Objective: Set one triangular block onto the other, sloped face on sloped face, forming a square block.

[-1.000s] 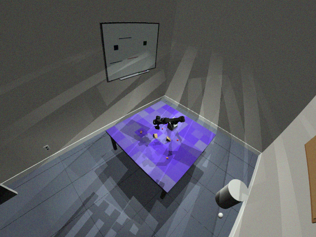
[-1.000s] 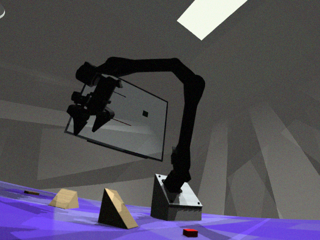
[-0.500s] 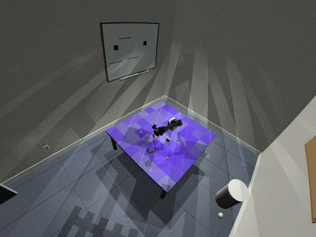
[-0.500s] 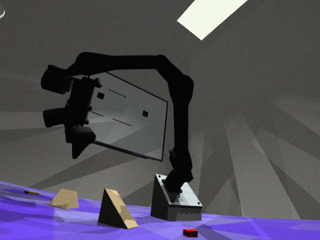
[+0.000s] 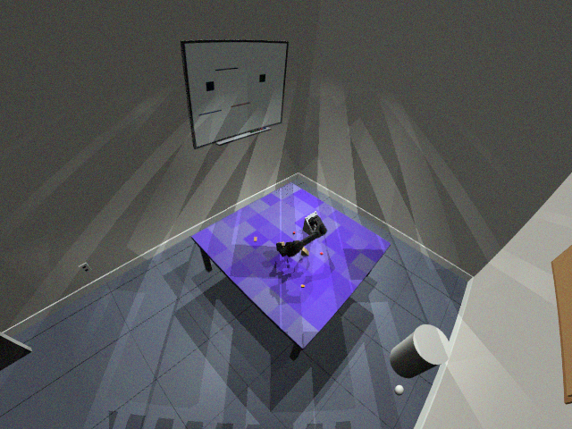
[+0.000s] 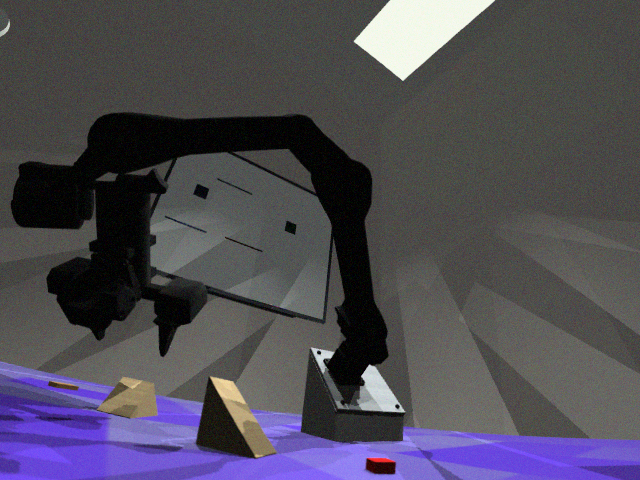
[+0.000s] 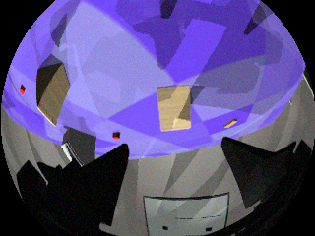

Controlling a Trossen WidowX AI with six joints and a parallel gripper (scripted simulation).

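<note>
Gripper (image 5: pixel 287 250) (image 6: pixel 131 345) (image 7: pixel 177 146) is spread wide, nothing btwn the fingers, tips pointing down, well off the tbl (image 5: pixel 295 318) (image 6: pixel 170 462) (image 7: pixel 113 64). Arm (image 5: pixel 308 239) (image 6: pixel 242 133) arches over from its base (image 5: pixel 315 214) (image 6: pixel 316 408) (image 7: pixel 85 142) & hangs the gripper above the far wedge's side of the tbl.

Two wedges, i.e. the task's blocks, both standing on the tbl, apart, not joined into a square yet. Far wedge (image 5: pixel 282 243) (image 6: pixel 129 400) (image 7: pixel 174 109): in the top view mostly hidden by the gripper, only a bit showing; in the wrist view it sits approx. midway btwn the two fingers, but beyond them. Near wedge (image 5: pixel 305 252) (image 6: pixel 235 418) (image 7: pixel 54 93) is closer to the base; in the ext. view its slope runs down to the pic's right.

Small stuff, all on the tbl: red bit (image 5: pixel 321 253) (image 6: pixel 380 465) (image 7: pixel 22 89) near the near wedge, 2nd red bit (image 5: pixel 293 232) (image 7: pixel 116 135) nr the base, tan bit (image 5: pixel 255 239) (image 6: pixel 63 385) (image 7: pixel 230 123) out past the far wedge, orange bit (image 5: pixel 302 285) well apart from both wedges.

Whiteboard (image 5: pixel 238 92) (image 6: pixel 248 211) (image 7: pixel 187 208) on the wall; bin (image 5: pixel 408 355) & white ball (image 5: pixel 399 390) on the floor, ball just beside the bin.
</note>
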